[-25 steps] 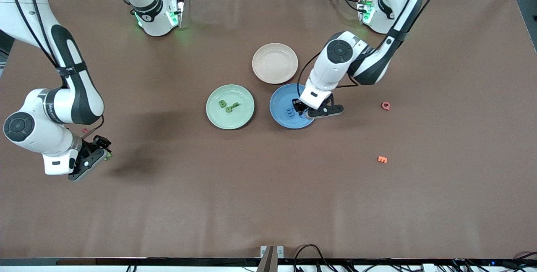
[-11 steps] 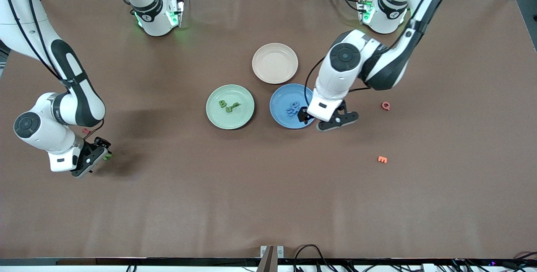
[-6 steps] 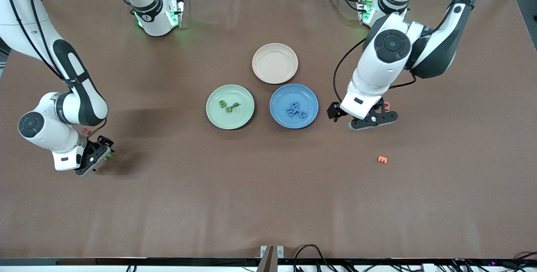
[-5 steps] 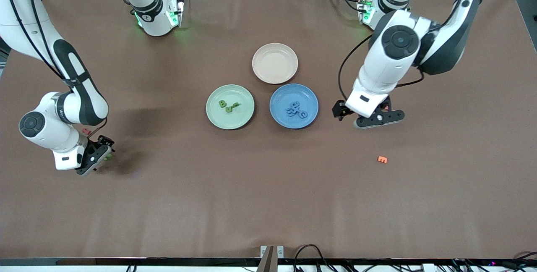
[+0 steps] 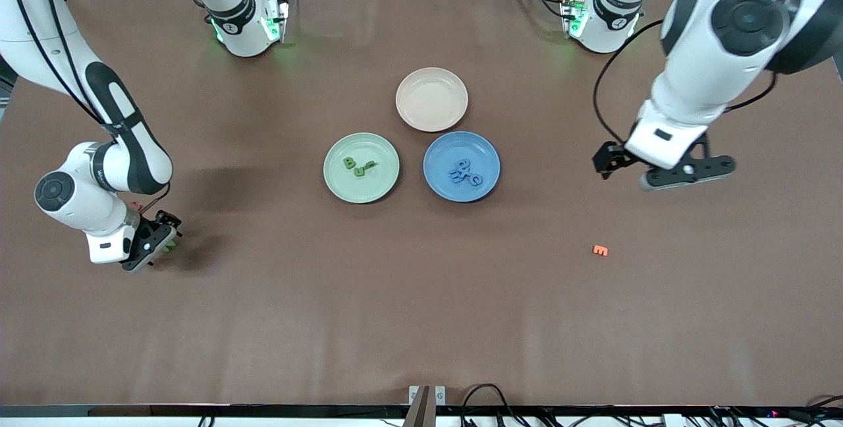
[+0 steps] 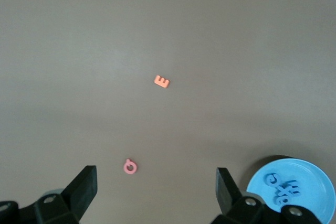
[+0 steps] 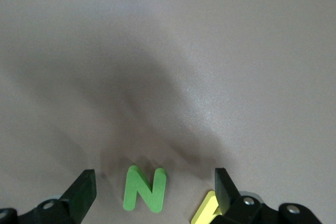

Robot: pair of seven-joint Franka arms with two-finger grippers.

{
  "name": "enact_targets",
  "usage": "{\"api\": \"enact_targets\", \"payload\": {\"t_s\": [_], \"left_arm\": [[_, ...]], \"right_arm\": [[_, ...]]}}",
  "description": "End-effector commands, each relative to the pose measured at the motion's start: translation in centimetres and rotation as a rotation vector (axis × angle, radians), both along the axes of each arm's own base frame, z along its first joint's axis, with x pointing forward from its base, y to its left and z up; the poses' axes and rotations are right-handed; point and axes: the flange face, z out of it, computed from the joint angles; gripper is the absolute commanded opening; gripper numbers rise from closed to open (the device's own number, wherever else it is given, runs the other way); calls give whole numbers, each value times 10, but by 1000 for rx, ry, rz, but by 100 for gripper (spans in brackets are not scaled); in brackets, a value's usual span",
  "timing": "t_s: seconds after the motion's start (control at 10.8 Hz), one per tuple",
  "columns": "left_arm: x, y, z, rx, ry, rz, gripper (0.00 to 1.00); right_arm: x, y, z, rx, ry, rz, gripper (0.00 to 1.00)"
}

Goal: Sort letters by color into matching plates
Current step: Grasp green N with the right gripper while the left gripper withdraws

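Between the two bases, the pale green plate (image 5: 336,183) holds green letters, among them a B (image 5: 348,163) and a U (image 5: 359,171). Beside it, the blue plate (image 5: 438,150) (image 6: 315,174) holds several blue letters (image 5: 466,173) (image 6: 281,188). A green N (image 7: 144,188) lies flat toward the right arm's end of the table, nearer to the front camera than the plates. My right gripper (image 5: 153,242) (image 7: 153,179) hangs low over the N, open, with a finger on each side of it. My left gripper (image 5: 681,173) (image 6: 156,174) is open and empty, high over bare table toward the left arm's end.
An empty beige plate (image 5: 431,99) sits farther from the front camera than the two plates. A yellow letter (image 7: 206,211) lies right beside the N. An orange E (image 5: 600,250) (image 6: 161,82) and a pink Q (image 6: 130,167) lie under the left arm. A small pink letter (image 5: 135,205) lies by the right arm.
My left gripper has risen from the blue plate and swung toward the left arm's end of the table, leaving the blue letters in the plate. My right gripper has stayed over the N.
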Motion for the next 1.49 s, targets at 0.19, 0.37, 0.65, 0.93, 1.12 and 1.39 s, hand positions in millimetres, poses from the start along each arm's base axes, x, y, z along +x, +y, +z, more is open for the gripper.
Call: {"api": "enact_targets", "payload": {"t_s": [0.19, 0.37, 0.65, 0.93, 1.12, 1.39], "left_arm": [[8, 21, 21, -5, -10, 12, 100], [7, 39, 34, -36, -21, 35, 100], [1, 85, 60, -103, -24, 12, 100], [-8, 118, 84, -125, 41, 21, 100], [-12, 123, 95, -131, 69, -6, 100], [-18, 128, 118, -121, 47, 8, 100]], "right_arm": [[-9, -3, 2, 1, -5, 8, 89], [-9, -3, 2, 1, -5, 9, 73], [-9, -2, 4, 2, -7, 9, 53], [-8, 0, 4, 4, -9, 10, 50], [-8, 0, 4, 4, -10, 10, 44], [-8, 1, 4, 5, -8, 12, 35]]}}
